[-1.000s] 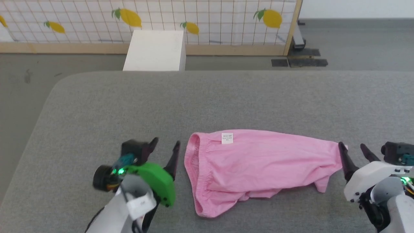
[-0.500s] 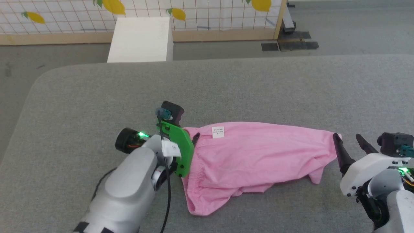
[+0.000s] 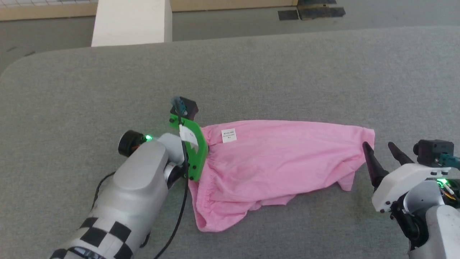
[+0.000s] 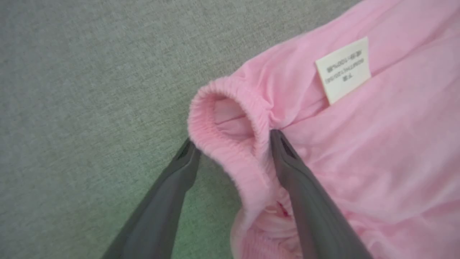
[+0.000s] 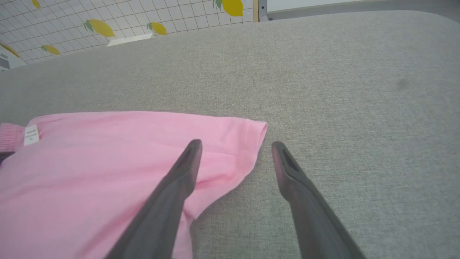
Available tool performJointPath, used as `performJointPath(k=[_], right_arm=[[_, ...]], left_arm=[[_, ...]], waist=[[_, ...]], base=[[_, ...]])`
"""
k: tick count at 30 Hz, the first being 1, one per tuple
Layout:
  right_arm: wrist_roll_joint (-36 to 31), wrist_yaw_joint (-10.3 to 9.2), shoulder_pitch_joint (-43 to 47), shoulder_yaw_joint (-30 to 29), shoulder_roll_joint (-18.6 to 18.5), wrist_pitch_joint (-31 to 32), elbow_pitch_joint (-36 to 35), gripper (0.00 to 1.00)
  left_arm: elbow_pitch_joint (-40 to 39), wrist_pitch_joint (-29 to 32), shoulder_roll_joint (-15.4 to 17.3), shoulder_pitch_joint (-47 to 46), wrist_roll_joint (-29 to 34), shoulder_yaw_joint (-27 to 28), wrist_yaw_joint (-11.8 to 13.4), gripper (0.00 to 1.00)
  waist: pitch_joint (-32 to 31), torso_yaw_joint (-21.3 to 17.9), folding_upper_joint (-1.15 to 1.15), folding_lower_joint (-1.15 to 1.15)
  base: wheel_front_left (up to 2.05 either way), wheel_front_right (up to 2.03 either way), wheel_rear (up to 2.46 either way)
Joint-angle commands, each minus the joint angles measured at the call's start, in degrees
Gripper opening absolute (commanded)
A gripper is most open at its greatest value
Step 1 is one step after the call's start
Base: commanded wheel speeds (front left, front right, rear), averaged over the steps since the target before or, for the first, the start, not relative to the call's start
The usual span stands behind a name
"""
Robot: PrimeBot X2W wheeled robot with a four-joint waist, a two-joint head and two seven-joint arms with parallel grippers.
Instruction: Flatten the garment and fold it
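Note:
The garment [image 3: 273, 162] is light pink and wrinkled, lying across the grey table [image 3: 287, 72] with its gathered waistband [image 4: 230, 118] at the left end and a small white label [image 3: 229, 135] near the top edge. My left gripper [image 4: 233, 139] is open, and its two dark fingers straddle the upper corner of the waistband, one on the table side and one against the cloth. At the garment's right end, my right gripper [image 3: 377, 144] is open just past the hemmed corner [image 5: 251, 144]. Its left finger [image 5: 179, 180] hovers over the cloth.
A white box [image 3: 131, 21] stands on the floor beyond the table's far edge. The table's rounded left corner [image 3: 14, 68] is near my left arm. A lemon-printed screen [image 5: 90, 21] stands far behind.
The head camera has tilted down. My left gripper swung from beside the garment onto the waistband's upper corner and now straddles it. The right gripper has barely moved.

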Motion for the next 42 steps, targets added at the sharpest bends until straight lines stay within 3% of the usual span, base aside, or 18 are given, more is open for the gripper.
performJointPath(k=[1, 2, 3, 9, 21, 32, 33, 34, 35, 38, 42], right_arm=[[0.22, -0.09, -1.16, 0.15, 0.08, 0.1, -0.26, 1.0], [0.38, -0.09, -1.33, 0.11, 0.03, 0.3, -0.16, 1.0], [0.51, -0.09, -1.44, 0.08, -0.05, 0.47, -0.06, 1.0], [2.91, -0.09, -2.97, -0.36, -1.78, 3.12, 1.31, 1.0], [11.08, -0.09, -12.08, 3.77, -9.78, 20.5, 11.09, 1.0], [15.06, -0.09, -17.83, 10.95, -10.82, 32.51, 22.48, 1.0], [15.65, -0.09, -17.72, 11.57, -10.64, 34.39, 23.71, 0.91], [16.0, -0.09, -17.67, 12.16, -10.54, 35.48, 24.26, 0.5], [16.61, -0.09, -17.61, 12.64, -10.37, 36.2, 24.59, 0.0], [17.84, -0.09, -17.67, 13.44, -10.4, 36.25, 24.53, 0.0], [18.81, -0.09, -19.17, 13.7, -11.34, 31.6, 21.66, 0.0]], left_arm=[[1.43, 0.71, -0.54, 0.38, -0.44, -1.0, -0.35, 0.51], [1.69, 0.72, -0.86, 0.3, -0.96, -1.56, -0.37, 0.03], [1.87, 1.03, -1.1, 0.4, -1.44, -2.22, -0.38, 0.0], [0.89, 0.33, -0.25, 1.42, -4.25, -6.55, -0.4, 0.0], [-7.62, -12.63, 3.67, -1.13, -4.29, -10.0, -0.41, 0.0], [-15.45, -15.11, 5.69, -0.76, -4.65, -11.97, -0.41, 0.0], [-15.89, -15.14, 5.84, -0.58, -4.74, -11.97, -0.36, 0.0], [-16.19, -15.19, 6.0, -0.41, -4.79, -11.97, -0.31, 0.0], [-16.51, -15.23, 6.21, -0.19, -4.92, -11.93, -0.22, 0.0], [-17.36, -15.46, 6.82, 0.3, -5.31, -11.69, -0.1, 0.0], [-19.26, -17.04, 8.22, 0.66, -5.57, -10.82, 0.39, 0.0]], waist=[[1.53, -0.98, 0.43, 0.0], [1.84, -1.06, 0.43, 0.0], [1.96, -1.09, 0.43, 0.0], [1.61, -0.97, 0.43, 0.0], [2.08, 3.0, 0.43, 0.0], [4.71, 5.63, 0.43, 0.0], [4.85, 5.79, 0.43, 0.0], [4.91, 5.87, 0.43, 0.0], [4.94, 5.95, 0.43, 0.0], [4.88, 5.94, 0.43, 0.0], [3.48, 5.38, 0.43, 0.0]], base=[[0.0, 0.0, 0.0], [0.0, 0.0, 0.0], [0.0, 0.0, 0.0], [0.0, 0.0, 0.0], [0.0, 0.0, 0.0], [0.0, 0.0, 0.0], [0.0, 0.0, 0.0], [0.0, 0.0, 0.0], [0.0, 0.0, 0.0], [0.0, 0.0, 0.0], [0.0, 0.0, 0.0]])
